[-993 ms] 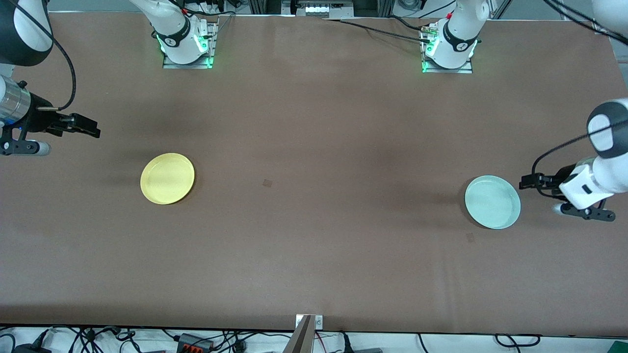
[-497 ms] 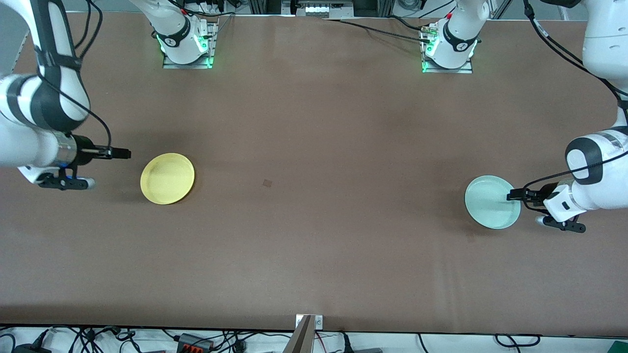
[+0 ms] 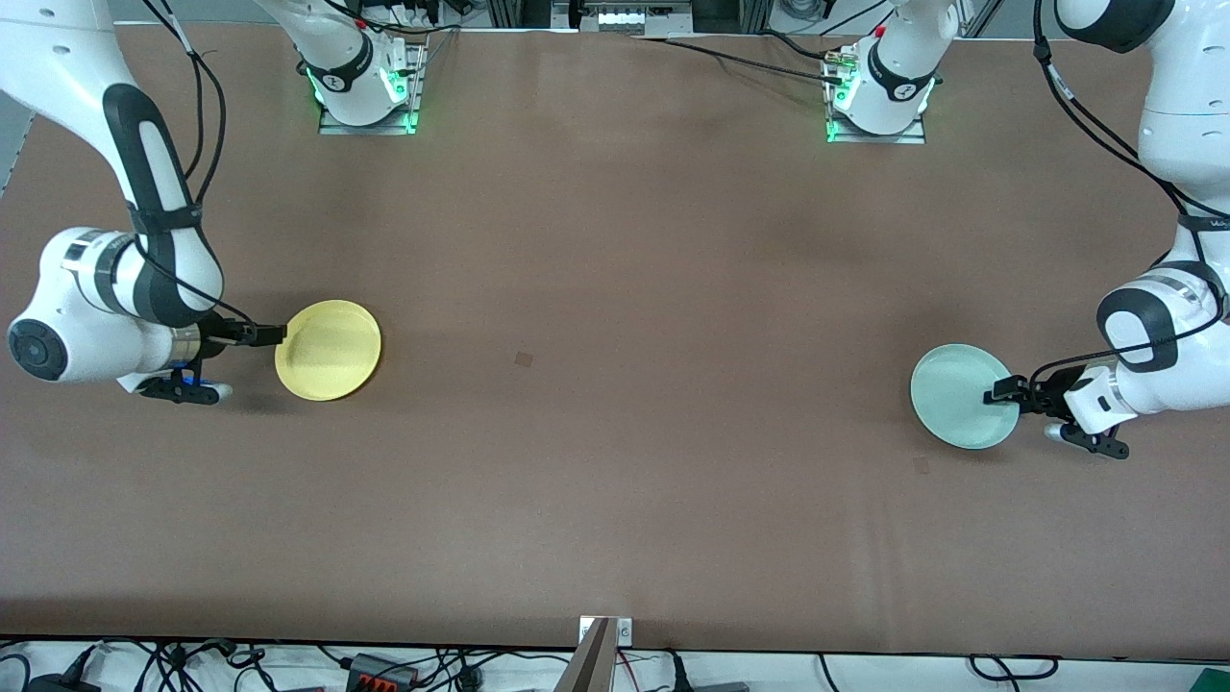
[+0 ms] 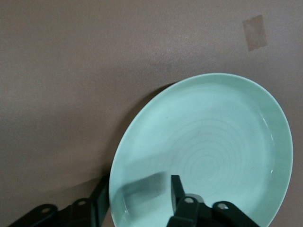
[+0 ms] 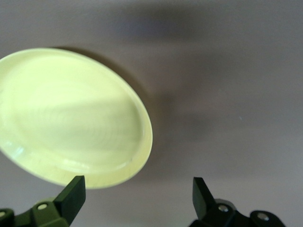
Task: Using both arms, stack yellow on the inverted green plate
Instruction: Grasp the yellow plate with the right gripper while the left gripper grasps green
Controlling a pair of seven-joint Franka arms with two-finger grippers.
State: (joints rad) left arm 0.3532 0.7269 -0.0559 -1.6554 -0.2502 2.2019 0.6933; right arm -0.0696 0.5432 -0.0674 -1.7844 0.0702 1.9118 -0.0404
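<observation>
The yellow plate (image 3: 328, 349) lies rim up on the brown table toward the right arm's end. My right gripper (image 3: 272, 333) is open, low at the plate's edge; in the right wrist view the plate (image 5: 71, 118) lies beside one finger and the gripper (image 5: 137, 191) spans mostly bare table. The pale green plate (image 3: 961, 396) lies rim up toward the left arm's end. My left gripper (image 3: 999, 394) is open and straddles its rim: in the left wrist view (image 4: 138, 196) one finger is inside the plate (image 4: 208, 142) and the other outside.
Small tape marks lie on the table near its middle (image 3: 524, 358) and near the green plate (image 3: 921, 465), one also in the left wrist view (image 4: 254, 32). The arm bases (image 3: 365, 91) (image 3: 879, 96) stand farthest from the front camera. A metal bracket (image 3: 603, 639) sits at the nearest edge.
Both arms came down and in toward the plates. The right gripper moved to the yellow plate's edge. The left gripper moved onto the green plate's rim. Neither plate has moved.
</observation>
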